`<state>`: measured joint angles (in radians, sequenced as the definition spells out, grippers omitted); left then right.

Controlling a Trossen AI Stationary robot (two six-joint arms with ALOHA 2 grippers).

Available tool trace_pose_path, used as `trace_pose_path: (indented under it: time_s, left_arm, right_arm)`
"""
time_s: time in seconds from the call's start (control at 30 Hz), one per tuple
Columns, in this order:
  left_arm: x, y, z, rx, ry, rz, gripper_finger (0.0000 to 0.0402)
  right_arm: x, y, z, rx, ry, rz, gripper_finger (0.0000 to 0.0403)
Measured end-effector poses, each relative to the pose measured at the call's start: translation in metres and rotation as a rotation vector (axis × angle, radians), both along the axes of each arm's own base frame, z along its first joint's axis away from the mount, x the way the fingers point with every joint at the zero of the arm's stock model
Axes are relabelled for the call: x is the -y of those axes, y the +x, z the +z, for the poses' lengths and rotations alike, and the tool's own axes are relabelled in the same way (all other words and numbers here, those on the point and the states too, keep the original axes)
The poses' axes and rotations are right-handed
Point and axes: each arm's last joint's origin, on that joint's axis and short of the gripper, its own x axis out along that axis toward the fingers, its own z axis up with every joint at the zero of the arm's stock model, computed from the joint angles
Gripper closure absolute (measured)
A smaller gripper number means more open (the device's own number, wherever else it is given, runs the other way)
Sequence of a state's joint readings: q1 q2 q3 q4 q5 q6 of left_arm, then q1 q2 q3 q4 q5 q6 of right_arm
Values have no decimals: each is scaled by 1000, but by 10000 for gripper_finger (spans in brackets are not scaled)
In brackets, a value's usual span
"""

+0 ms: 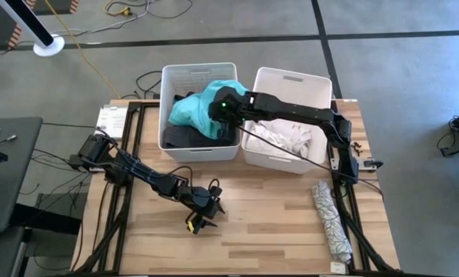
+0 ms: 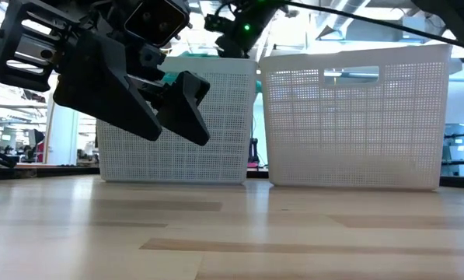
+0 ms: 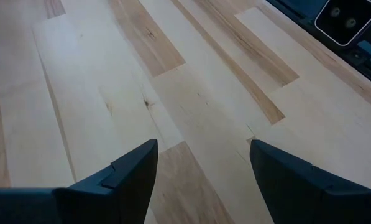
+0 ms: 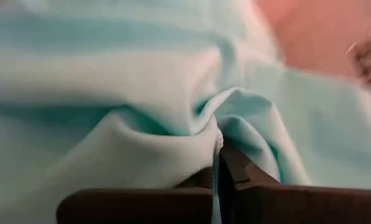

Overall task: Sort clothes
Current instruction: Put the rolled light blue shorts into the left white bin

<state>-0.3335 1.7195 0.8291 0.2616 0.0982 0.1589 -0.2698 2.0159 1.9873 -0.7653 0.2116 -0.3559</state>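
Looks nearly done: right gripper (image 1: 214,115) fingers pinch the teal garment (image 1: 194,110) over the left bin (image 1: 175,77), upper middle of the high view. Whites fill the right bin (image 1: 321,85). One patterned roll (image 1: 331,218) left lower right; left gripper (image 1: 201,211) hovers spread.

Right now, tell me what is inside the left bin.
The left bin holds a teal garment, pinched by the shut right pincer, over dark clothes. Anything beneath those is covered.
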Motion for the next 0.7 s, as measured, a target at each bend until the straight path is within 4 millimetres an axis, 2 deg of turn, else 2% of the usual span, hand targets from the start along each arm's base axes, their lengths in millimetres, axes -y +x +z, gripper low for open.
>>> trace_pose_path:
  time_s: [0.2,0.37,0.5,0.6,0.7]
  left_arm:
    - [0,0,0,0,-1,1,152]
    - [0,0,1,9,-2,0,152]
    - [0,1,1,18,-6,-1,152]
    - [0,1,1,18,-6,-1,152]
    - [0,1,2,19,-6,-1,152]
  right_arm:
    - [1,13,15,175,-79,61,394]
    - [14,17,21,341,-1,128,394]
    - [33,13,15,409,149,132,394]
    - [48,15,4,435,243,98,394]
    - [60,21,-18,429,374,82,394]
